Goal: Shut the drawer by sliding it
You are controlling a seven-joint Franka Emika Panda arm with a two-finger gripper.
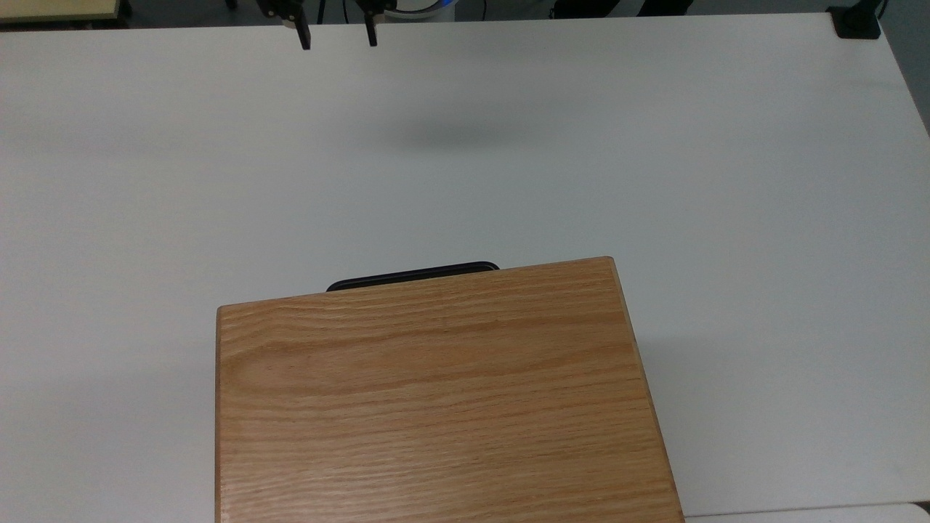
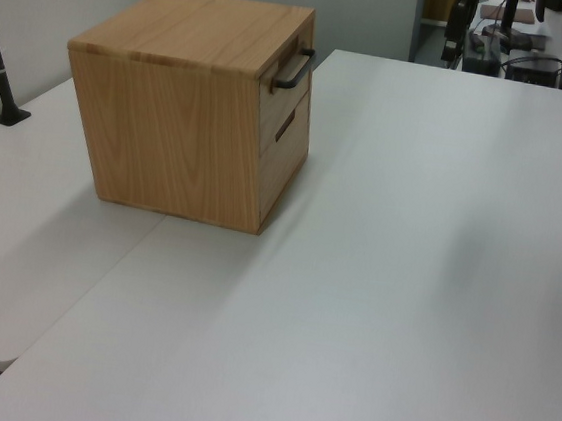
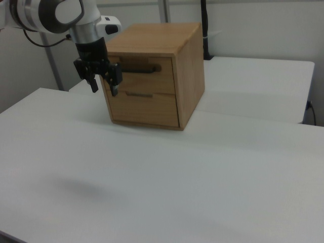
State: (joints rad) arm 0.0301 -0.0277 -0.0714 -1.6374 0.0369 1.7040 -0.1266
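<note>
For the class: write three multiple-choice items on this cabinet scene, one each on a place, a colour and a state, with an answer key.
1. In the top view, the gripper is at the
A. top edge
B. bottom edge
C. centre

2. The bar handle on the top drawer of the oak cabinet is
A. white
B. black
C. red

3. The gripper's fingers are
A. shut
B. clamping the handle
C. open

Key: 1 A, it hangs over the white table's far side; 2 B, dark against the wood; 3 C, a gap shows between them.
</note>
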